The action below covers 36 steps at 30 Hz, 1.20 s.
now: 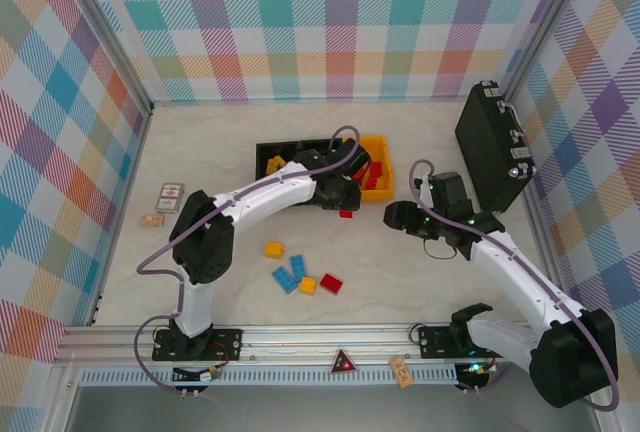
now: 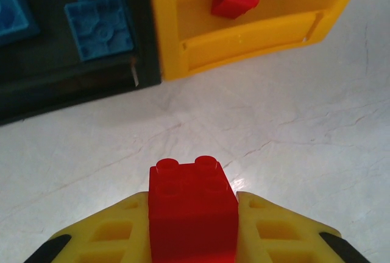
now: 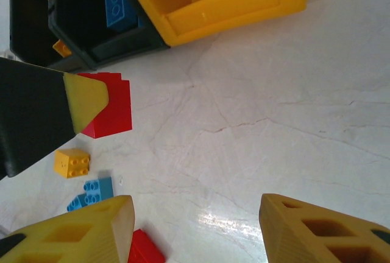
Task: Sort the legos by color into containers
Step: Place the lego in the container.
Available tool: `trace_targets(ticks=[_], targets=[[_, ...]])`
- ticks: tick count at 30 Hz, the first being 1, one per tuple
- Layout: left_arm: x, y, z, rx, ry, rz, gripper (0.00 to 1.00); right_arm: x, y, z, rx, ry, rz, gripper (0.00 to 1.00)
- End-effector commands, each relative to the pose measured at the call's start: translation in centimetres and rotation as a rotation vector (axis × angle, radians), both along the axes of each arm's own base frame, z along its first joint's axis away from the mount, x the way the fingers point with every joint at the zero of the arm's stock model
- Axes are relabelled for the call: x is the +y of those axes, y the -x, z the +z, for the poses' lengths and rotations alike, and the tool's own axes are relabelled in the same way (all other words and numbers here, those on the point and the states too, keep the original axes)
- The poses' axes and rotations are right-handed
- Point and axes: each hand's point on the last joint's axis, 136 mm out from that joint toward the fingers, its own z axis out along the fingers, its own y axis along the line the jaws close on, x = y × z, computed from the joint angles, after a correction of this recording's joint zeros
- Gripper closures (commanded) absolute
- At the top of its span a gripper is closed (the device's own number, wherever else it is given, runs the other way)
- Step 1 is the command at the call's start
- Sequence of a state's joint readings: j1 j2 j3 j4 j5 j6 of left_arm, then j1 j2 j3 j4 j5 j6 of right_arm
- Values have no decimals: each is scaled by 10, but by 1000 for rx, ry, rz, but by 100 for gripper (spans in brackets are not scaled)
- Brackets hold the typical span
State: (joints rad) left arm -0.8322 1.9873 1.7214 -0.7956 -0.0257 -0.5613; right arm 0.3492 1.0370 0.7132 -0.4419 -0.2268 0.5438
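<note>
My left gripper [image 1: 343,200] is shut on a red lego [image 1: 346,214] just in front of the containers. In the left wrist view the red lego [image 2: 190,184] sits between the yellow fingers [image 2: 274,226] above bare table. Ahead stand the yellow-orange bin [image 2: 244,38] holding red legos and a black bin [image 2: 73,86] holding blue ones [image 2: 97,28]. My right gripper [image 1: 400,217] hangs open and empty to the right; in its own view [image 3: 195,226] it faces the held red lego [image 3: 109,108]. Loose legos lie nearer: yellow-orange [image 1: 273,249], blue [image 1: 291,272], orange [image 1: 308,285], red [image 1: 331,283].
A large black hard case [image 1: 493,147] stands at the right wall. A printed card [image 1: 171,196] and a small tan piece [image 1: 152,220] lie at the left. A third, black bin [image 1: 268,157] with yellow legos is the leftmost. Plaid walls enclose the table.
</note>
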Motion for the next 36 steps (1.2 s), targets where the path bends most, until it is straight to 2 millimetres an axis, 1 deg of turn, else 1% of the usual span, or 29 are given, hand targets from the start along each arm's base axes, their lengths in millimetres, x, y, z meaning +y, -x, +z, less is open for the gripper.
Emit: trace_targets(ticks=[1,5,11,20,24,28,31,32,35,36], targets=[[-3,-20,11,-40,-12,-10,72,-4,-9,13,-17,-13,-37,43],[-13,-44,18,-75,2,-3,73,-6,-14,12,-13,-19,-53,43],[-28,-77,18,-106,12,-7,73,-7,-23,10,-18,-23,-72,43],[-41,-123,4,-166,6,8,72,-8,-29,5,-8,-17,-85,43],[-47,-141,3,-197,34,10,69,-8,-30,0,7,-17,-89,43],[-47,-156,-1,-204,57,24,68,-7,-32,-2,12,-17,-87,43],[-49,-161,-2,-216,73,25,65,-7,-33,-2,12,-18,-88,43],[-50,-162,-2,-220,76,22,63,-6,-33,-2,13,-18,-88,43],[-51,-165,1,-229,89,25,47,-7,-34,-2,13,-20,-91,43],[-52,-165,4,-232,95,22,45,-6,-34,-3,18,-21,-90,43]])
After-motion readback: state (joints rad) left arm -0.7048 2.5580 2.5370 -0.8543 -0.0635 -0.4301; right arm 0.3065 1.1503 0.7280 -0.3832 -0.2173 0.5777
